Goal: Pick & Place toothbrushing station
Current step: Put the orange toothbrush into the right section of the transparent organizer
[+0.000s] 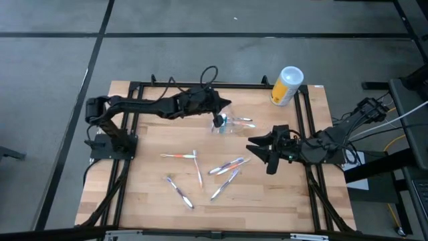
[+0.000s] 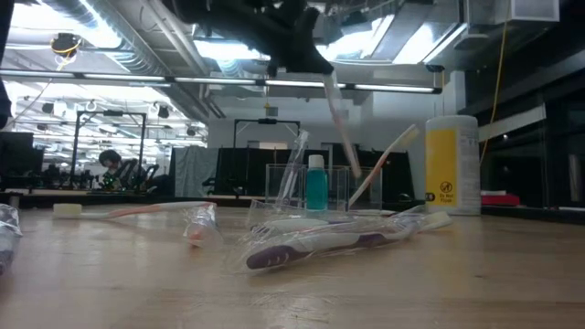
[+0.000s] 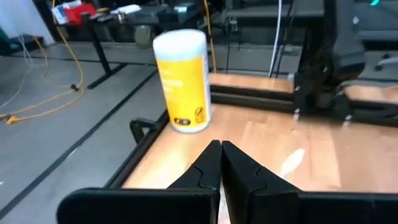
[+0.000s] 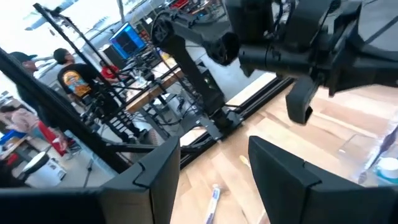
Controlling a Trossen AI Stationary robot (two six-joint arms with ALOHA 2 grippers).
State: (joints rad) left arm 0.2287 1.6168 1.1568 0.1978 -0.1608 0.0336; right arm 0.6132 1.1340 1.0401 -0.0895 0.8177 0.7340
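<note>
- Your left gripper (image 1: pixel 219 119) hangs over the far middle of the table (image 1: pixel 147 194), directly above the toothbrushing station (image 1: pixel 227 125). Its fingers are pressed together; the left wrist view shows no gap between them.
- In the low view a toothbrush (image 2: pixel 340 119) slants down from under that gripper toward the station's compartments. I judge it is pinched by its handle so the other end can be steered into a cup; the contact itself is hidden.
- The toothbrushing station (image 2: pixel 311 187) stands upright just below that gripper. It is clear plastic, with a white-capped teal bottle (image 2: pixel 316 183) and another brush (image 2: pixel 388 164) leaning inside.
- Your right gripper (image 1: pixel 267 152) is moving near the table's right side, well apart from the station, fingers spread and holding nothing. It appears to be drawing back to leave the left arm room.
- The yellow canister (image 1: pixel 286 85) stands at the far right corner, beyond both grippers, and is not involved.
- Several loose wrapped toothbrushes (image 1: pixel 226 166) lie flat on the near side of the left gripper, not yet collected.
- Risk, as judged: the station is light and see-through; a slanted brush pushing on its rim could tip or slide it.
</note>
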